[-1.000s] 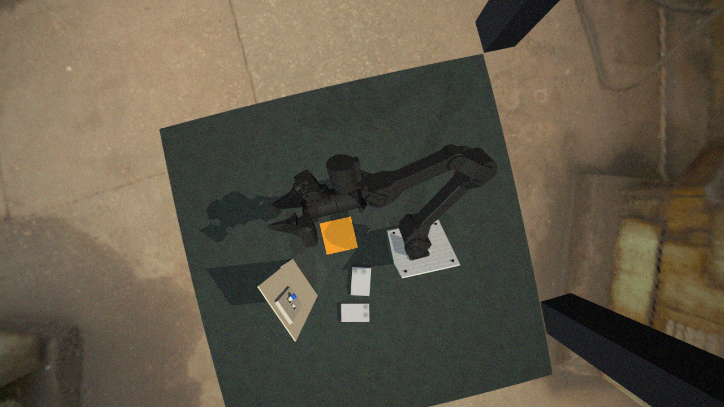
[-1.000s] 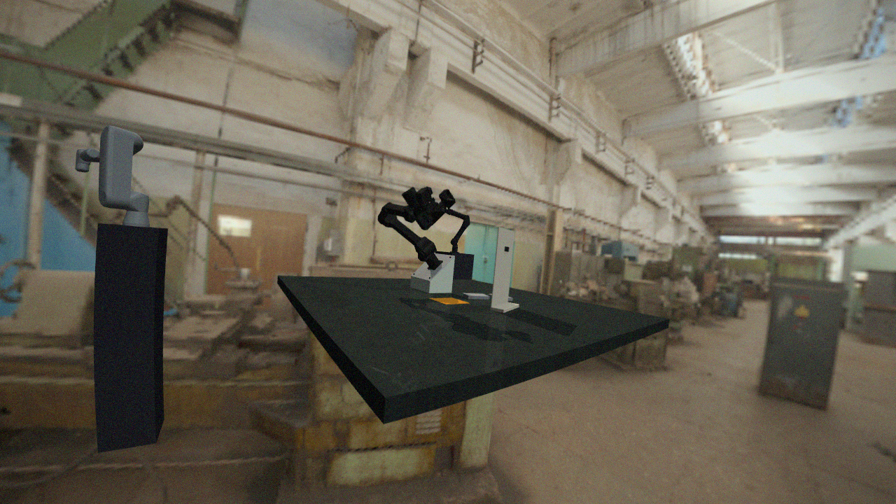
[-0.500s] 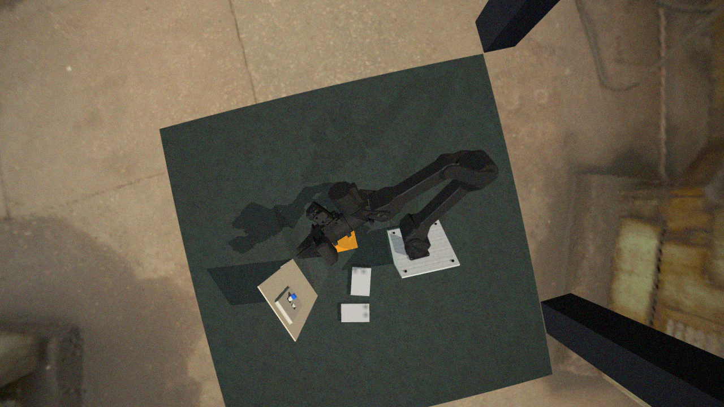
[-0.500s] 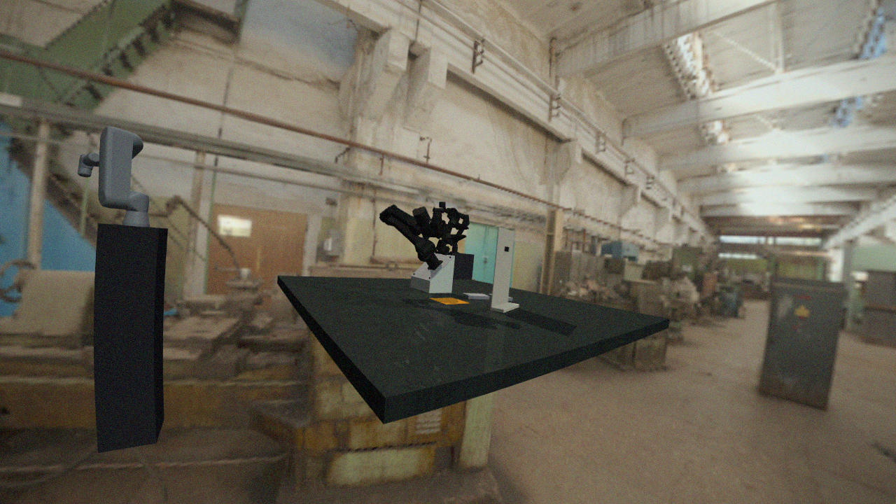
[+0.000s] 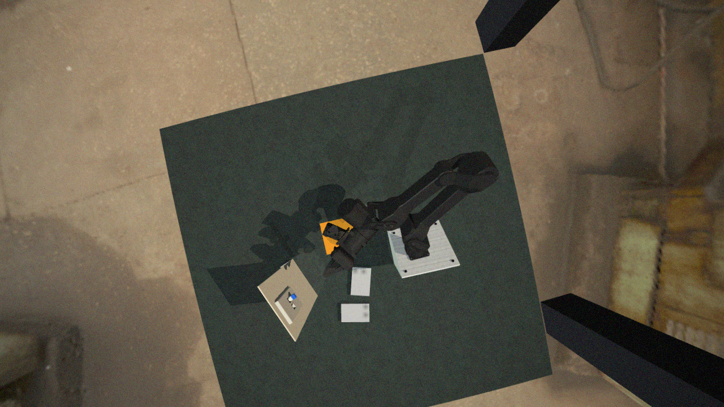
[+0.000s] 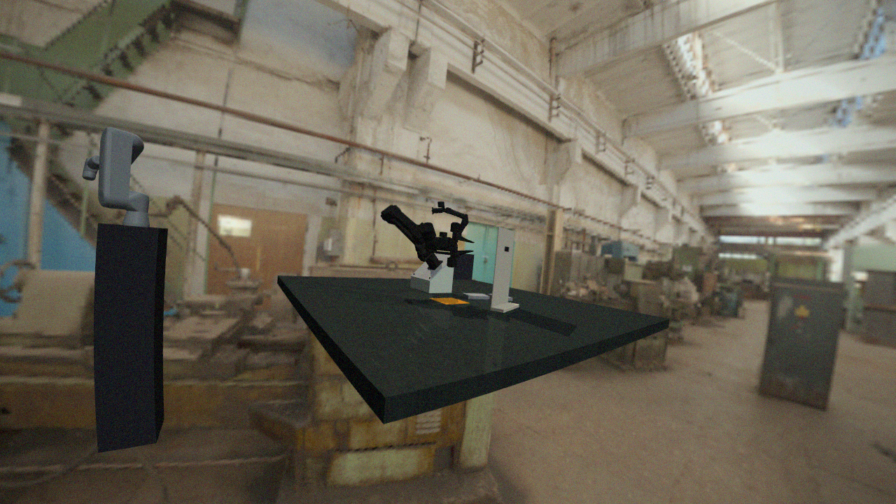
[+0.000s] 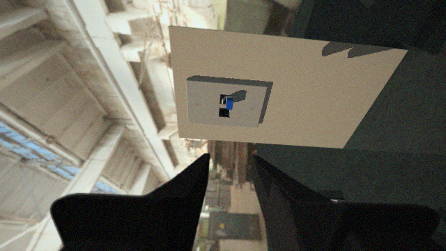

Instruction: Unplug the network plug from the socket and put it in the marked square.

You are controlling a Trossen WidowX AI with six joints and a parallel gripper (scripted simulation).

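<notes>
My black two-fingered gripper (image 7: 230, 164) holds nothing, its fingers partly apart with a narrow gap. The small blue network plug (image 7: 229, 103) sits locked in its socket on the grey faceplate of the upright beige panel (image 7: 313, 104), well ahead of me. I judge the risks as coming in off-line, missing the thin tab and pulling on a locked plug, or shoving the panel. My arm (image 5: 425, 192) folds back over its base, wrist rolled sideways above the orange marked square (image 5: 330, 246) on the dark green bench (image 5: 283, 151).
</notes>
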